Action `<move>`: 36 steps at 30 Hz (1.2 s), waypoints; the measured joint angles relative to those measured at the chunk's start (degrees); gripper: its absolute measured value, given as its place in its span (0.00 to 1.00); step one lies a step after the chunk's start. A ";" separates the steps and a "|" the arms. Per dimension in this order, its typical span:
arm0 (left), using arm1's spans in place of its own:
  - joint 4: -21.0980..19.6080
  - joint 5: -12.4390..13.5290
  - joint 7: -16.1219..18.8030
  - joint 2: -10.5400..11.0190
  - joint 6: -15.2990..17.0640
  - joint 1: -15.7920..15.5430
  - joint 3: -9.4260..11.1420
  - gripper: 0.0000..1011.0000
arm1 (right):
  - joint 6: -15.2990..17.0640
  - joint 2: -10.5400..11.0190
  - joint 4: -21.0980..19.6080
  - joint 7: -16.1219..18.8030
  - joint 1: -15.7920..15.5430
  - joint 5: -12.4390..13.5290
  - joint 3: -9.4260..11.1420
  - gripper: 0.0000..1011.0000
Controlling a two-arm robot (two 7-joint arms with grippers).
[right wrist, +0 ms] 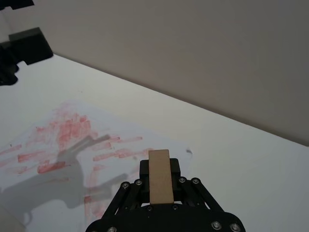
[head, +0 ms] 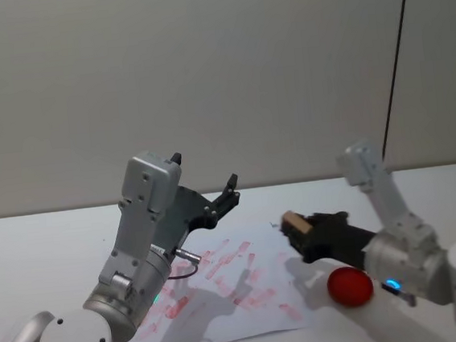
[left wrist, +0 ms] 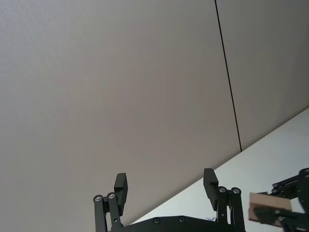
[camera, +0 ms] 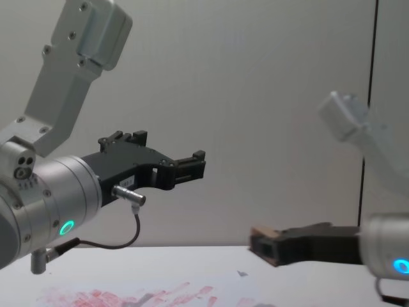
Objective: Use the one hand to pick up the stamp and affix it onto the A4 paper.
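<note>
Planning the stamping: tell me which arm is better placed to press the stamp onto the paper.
Right. The right gripper is shut on the stamp, low near the right edge of the A4 paper; the left gripper hangs open, higher up.

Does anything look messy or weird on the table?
Yes: the A4 paper is messy, covered with smeared, overlapping red ink prints. Otherwise nothing looks odd: the right gripper holds the stamp by the paper's edge, and the left gripper hovers open above it.
</note>
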 joint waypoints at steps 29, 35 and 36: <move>0.00 0.00 0.01 0.00 0.00 0.00 0.00 0.99 | 2.53 6.63 -2.48 2.17 -5.12 -0.40 2.74 0.22; 0.00 0.00 0.01 0.00 0.00 0.00 0.00 0.99 | 3.08 7.51 -2.78 2.28 -6.16 -0.76 2.81 0.22; 0.00 0.00 0.01 0.00 0.00 0.00 0.00 0.99 | 3.10 7.58 -2.80 2.29 -6.25 -0.78 2.81 0.22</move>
